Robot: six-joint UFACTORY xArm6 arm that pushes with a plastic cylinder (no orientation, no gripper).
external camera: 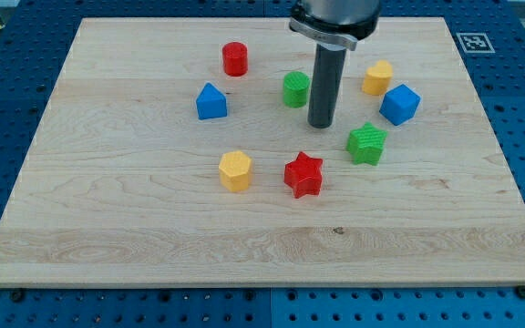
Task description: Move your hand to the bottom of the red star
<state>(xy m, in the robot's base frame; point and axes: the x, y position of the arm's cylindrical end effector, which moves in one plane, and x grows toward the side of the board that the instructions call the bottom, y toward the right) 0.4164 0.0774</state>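
The red star (pixel 303 175) lies on the wooden board a little below the board's middle. My tip (pixel 322 124) touches the board above the star and slightly to its right, about a block's width away from it. The rod rises straight up to the arm at the view's top. The green cylinder (pixel 295 89) stands just left of the rod. The green star (pixel 366 143) lies to the right of my tip.
A yellow hexagonal block (pixel 235 170) lies left of the red star. A blue block (pixel 211 101) and a red cylinder (pixel 235 58) are at upper left. A yellow block (pixel 378 78) and a blue cube (pixel 399 104) are at upper right. The board's edge (pixel 262 284) runs along the bottom.
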